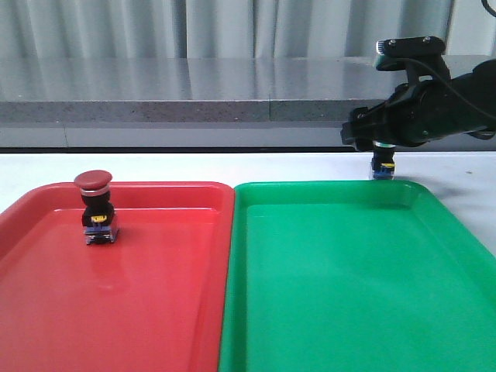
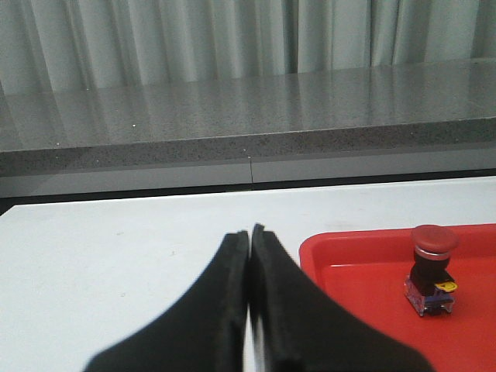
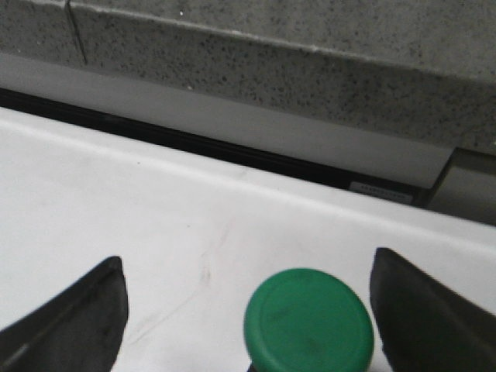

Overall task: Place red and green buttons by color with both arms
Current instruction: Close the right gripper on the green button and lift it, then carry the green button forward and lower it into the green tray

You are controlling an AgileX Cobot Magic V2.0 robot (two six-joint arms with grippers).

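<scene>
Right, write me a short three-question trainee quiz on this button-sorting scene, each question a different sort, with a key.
1. True or false: the red button stands inside the red tray.
2. Multiple choice: the green button is
A) in the green tray
B) on the white table, between the right gripper's open fingers
C) in the red tray
3. Fill in: the left gripper has its fingers ____.

Key: 1 true; 2 B; 3 shut
</scene>
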